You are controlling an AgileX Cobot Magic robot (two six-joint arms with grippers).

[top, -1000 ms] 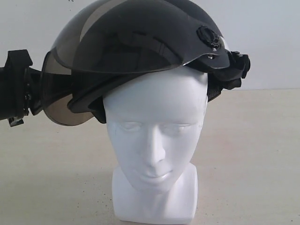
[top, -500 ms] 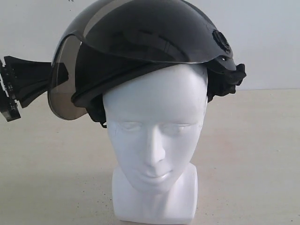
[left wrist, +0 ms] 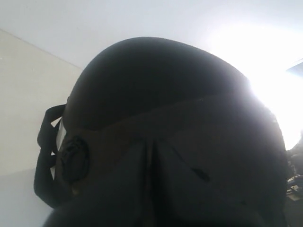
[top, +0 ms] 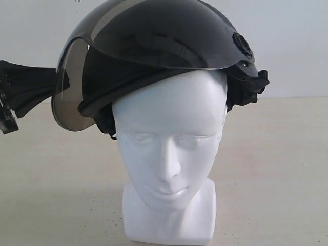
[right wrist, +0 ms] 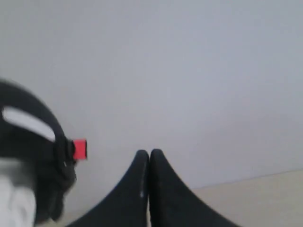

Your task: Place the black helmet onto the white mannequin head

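From where I stand, the left gripper [top: 51,78] is matte black all over: a broad base that narrows like a wedge into a slim tip, with a plain, dull surface. Just below the base sits a small black block [top: 9,122] with pale, metallic-looking edges. Close up, that gripper's two fingers [left wrist: 123,189] are dark, smooth and broad, with a thin seam running between them. The right gripper [right wrist: 149,153] is the same black: two curved fingers with rounded tips that flare outward toward the base, a hairline seam between them and a tiny pale fleck on one
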